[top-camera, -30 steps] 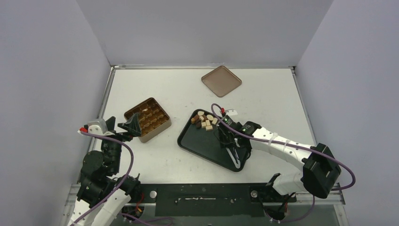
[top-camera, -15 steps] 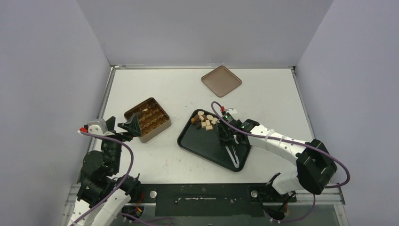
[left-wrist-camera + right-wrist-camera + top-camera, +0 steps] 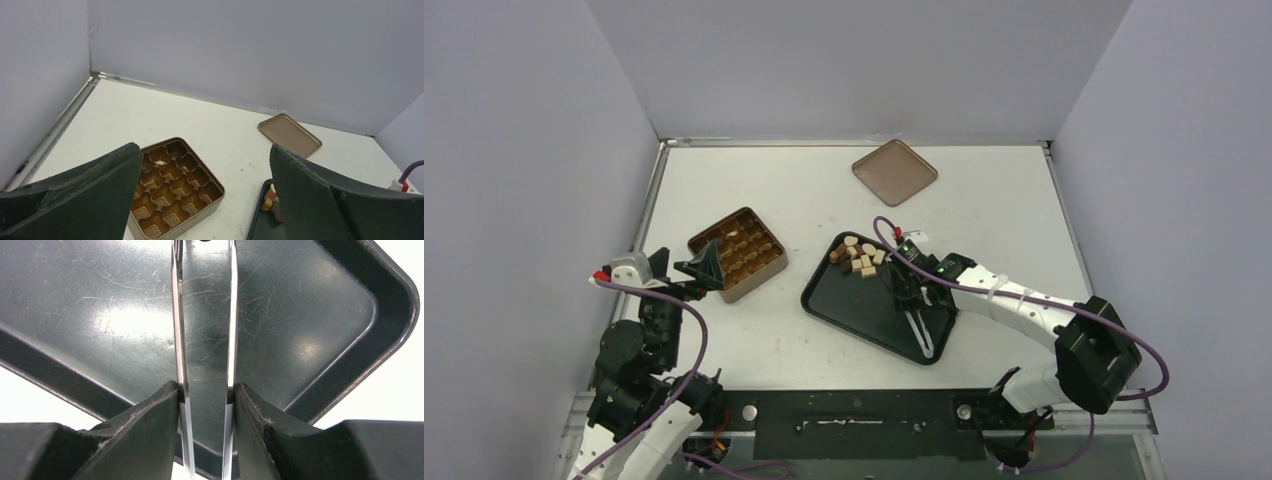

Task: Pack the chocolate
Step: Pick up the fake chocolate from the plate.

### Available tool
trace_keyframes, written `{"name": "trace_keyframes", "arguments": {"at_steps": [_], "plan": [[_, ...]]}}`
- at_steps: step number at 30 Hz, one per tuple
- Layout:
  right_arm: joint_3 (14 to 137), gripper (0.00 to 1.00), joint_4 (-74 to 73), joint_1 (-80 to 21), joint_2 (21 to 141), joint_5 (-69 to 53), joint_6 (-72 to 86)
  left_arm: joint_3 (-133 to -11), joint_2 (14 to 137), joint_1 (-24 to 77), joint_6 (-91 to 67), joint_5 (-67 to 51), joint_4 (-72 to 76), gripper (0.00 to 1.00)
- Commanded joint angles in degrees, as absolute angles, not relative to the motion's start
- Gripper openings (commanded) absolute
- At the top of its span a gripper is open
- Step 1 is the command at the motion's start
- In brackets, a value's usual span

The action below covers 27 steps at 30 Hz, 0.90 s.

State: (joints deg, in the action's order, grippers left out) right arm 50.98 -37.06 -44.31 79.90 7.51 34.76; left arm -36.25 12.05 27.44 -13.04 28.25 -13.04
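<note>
Now my right gripper (image 3: 206, 390) is clamped on the tweezers (image 3: 178, 340), blades slightly apart, having barely moved over the tray (image 3: 395, 290) in the last second. They point toward the chocolate (image 3: 860, 256) heaped at its far corner, but I judge nothing is picked yet. My left gripper (image 3: 205, 150) hangs wide and empty near the tin (image 3: 737, 253).

Left gripper (image 3: 684, 266) spread wide, raised well left of the tray (image 3: 816, 300); right gripper (image 3: 206, 392) low over the tray, pinching tweezers (image 3: 179, 340).
</note>
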Motion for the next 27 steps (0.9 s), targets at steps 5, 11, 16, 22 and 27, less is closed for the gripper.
{"name": "trace_keyframes", "arguments": {"at_steps": [5, 11, 16, 22, 27], "plan": [[53.3, 0.23, -39.6, -45.8, 74.7, 10.4, 35.6, -36.5, 11.5, 27.5, -12.7, 28.2, -11.0, 0.97], [55.3, 0.22, -39.6, -46.6, 74.1, 10.4, 35.6, -36.5, 11.4, 27.5, -12.6, 28.2, -11.0, 0.97], [57.5, 0.21, -37.9, -47.3, 75.1, 9.9, 35.4, -36.6, 11.4, 27.5, -12.8, 28.3, -11.1, 0.97], [58.4, 0.39, -39.6, -47.9, 76.4, 12.2, 36.8, -36.6, 11.4, 27.5, -12.7, 28.3, -11.1, 0.97], [55.1, 0.49, -40.3, -47.9, 74.5, 11.9, 37.2, -36.5, 11.4, 27.5, -12.7, 28.1, -11.0, 0.98]]}}
